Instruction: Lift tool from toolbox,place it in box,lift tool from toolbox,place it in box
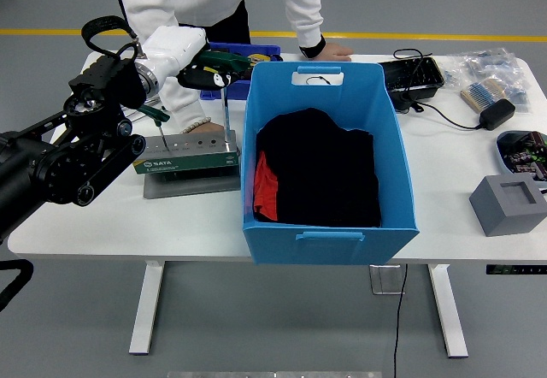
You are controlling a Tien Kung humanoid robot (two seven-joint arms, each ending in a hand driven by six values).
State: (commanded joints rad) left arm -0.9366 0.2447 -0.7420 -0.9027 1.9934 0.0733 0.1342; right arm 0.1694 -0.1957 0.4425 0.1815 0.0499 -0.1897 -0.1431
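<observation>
Left hand: the left hand (184, 50), white-covered, is closing around the dark handle of the tool (215, 70), holding it raised over the toolbox (188, 156)
Tool: a screwdriver-like piece, its black and green handle lying in the hand and its thin metal shaft hanging down beyond the hand toward the toolbox's right end; whether the tip is clear of its slot cannot be told
Handling: it is looking light and rigid; the thick moulded handle is offering the surest hold, while the slim shaft would likely be slipping and pivoting if pinched
Toolbox: the green rack is sitting on a grey plate on the counter (444, 173), just below the hand
Box: the blue box (329, 164) is standing just right of the hand, with dark and red cloth lying inside, a soft landing
Person: a person's hand (208, 128) is resting behind the toolbox, another is pressing the counter farther off
Hidden: the robot's fingers are mostly covered by the white shell and the handle; the right arm is out of view
</observation>
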